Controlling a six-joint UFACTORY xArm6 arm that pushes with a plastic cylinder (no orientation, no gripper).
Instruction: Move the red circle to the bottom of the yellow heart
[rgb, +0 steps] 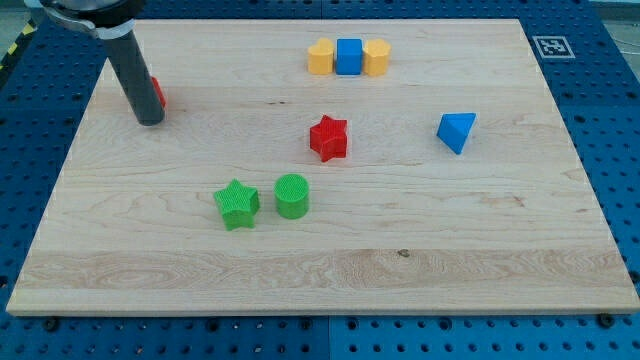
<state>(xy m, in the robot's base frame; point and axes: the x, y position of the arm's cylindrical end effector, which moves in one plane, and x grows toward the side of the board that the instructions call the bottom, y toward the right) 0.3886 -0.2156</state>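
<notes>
The red circle (158, 94) is at the board's upper left, mostly hidden behind my rod; only a red sliver shows at the rod's right side. My tip (150, 120) rests on the board just below and left of the red circle, touching it. Two yellow blocks (320, 57) (376, 57) stand at the view's top centre, on either side of a blue cube (348, 55). I cannot tell which yellow block is the heart. They lie far to the right of the red circle.
A red star (328, 138) sits mid-board. A blue triangle (456, 131) is to its right. A green star (237, 204) and a green circle (292, 195) stand side by side lower down. The wooden board (330, 270) lies on a blue pegboard.
</notes>
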